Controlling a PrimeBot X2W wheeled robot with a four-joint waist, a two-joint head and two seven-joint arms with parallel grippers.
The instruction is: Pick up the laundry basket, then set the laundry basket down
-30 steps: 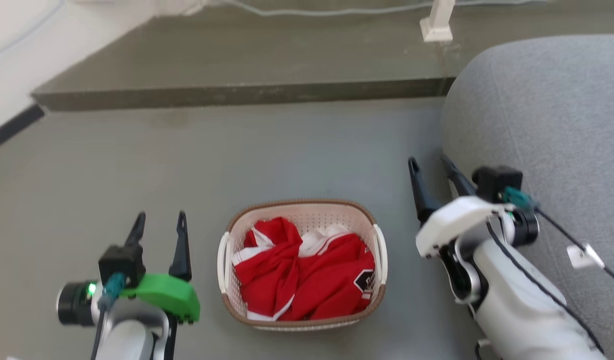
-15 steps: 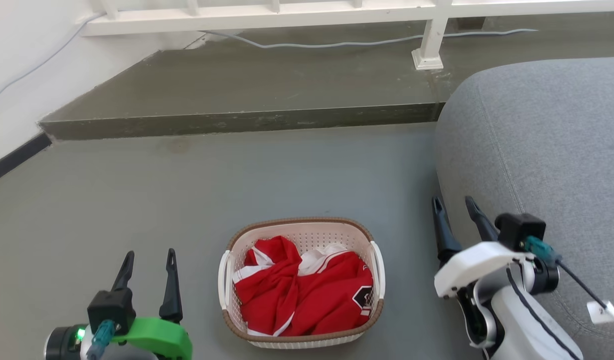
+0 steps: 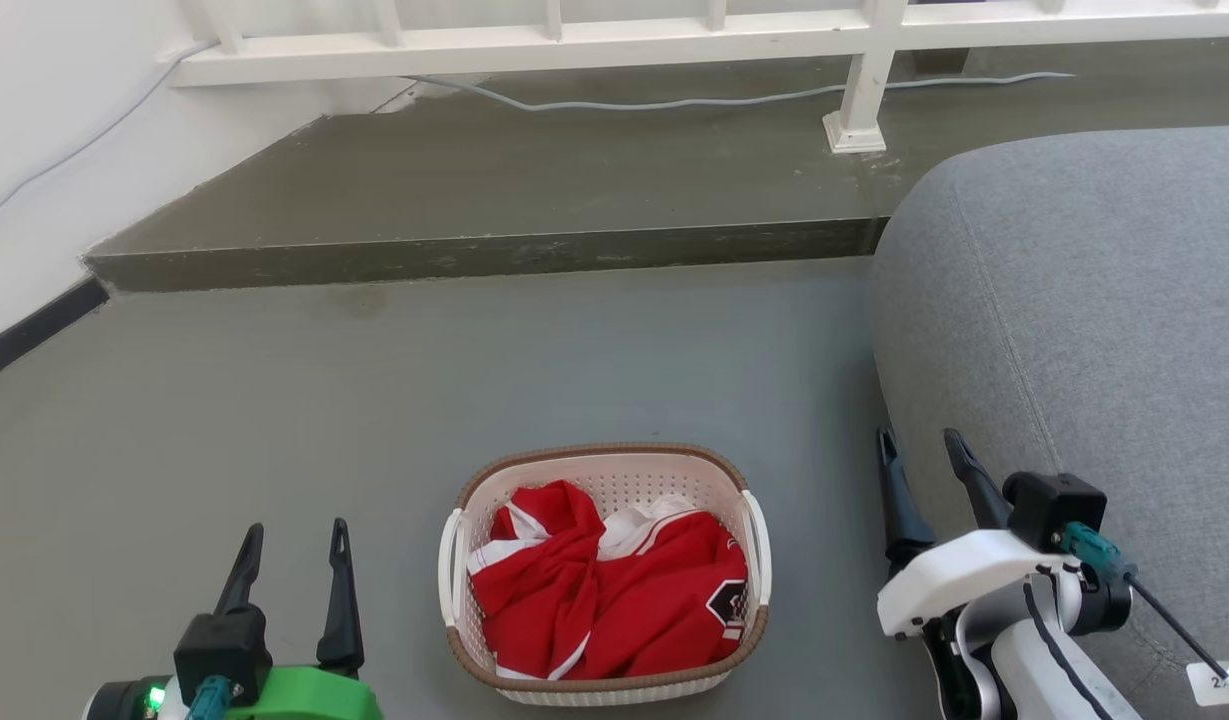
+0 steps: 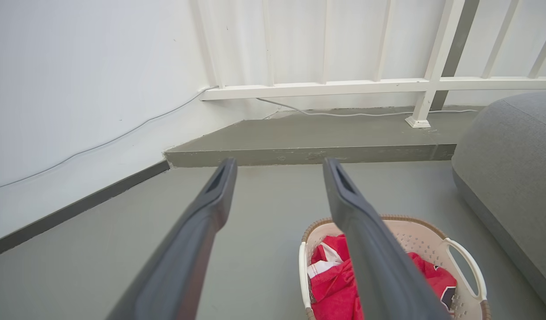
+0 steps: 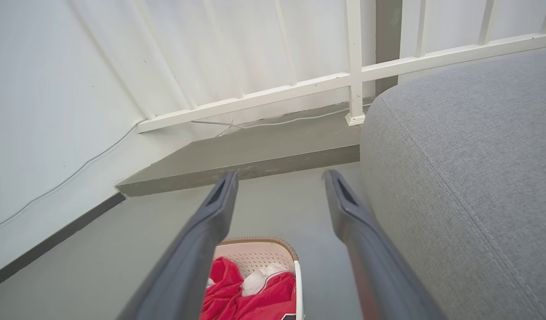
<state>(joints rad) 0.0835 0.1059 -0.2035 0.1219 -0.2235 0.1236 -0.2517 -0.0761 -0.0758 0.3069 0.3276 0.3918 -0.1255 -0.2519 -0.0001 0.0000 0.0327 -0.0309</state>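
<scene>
The laundry basket (image 3: 602, 449) sits flat on the grey floor (image 3: 574, 350), upright, low in the head view and right between the two arms. Nobody has hold of it: its white side handles, one on each flank, are both free. Inside, a crumpled red garment (image 3: 614, 600) with white trim and a dark badge fills most of the basket, heaped below the brown rim.

The left gripper (image 3: 296, 530) hangs off the basket's left side, apart from it, fingers spread and holding nothing. From its wrist view the left gripper (image 4: 278, 164) points past the basket (image 4: 415, 235), which lies low and to the right of the fingers. The right gripper (image 3: 917, 440) stands off the right side, also apart, fingers parted and empty, just beside the rounded grey sofa (image 3: 1074, 300). In its own view the right gripper (image 5: 279, 175) has the basket (image 5: 255, 255) low between its fingers.

Beyond the basket there's a raised step (image 3: 474, 245), a pale cable (image 3: 674, 102) lying along it, and a white railing (image 3: 574, 42) at the back.
</scene>
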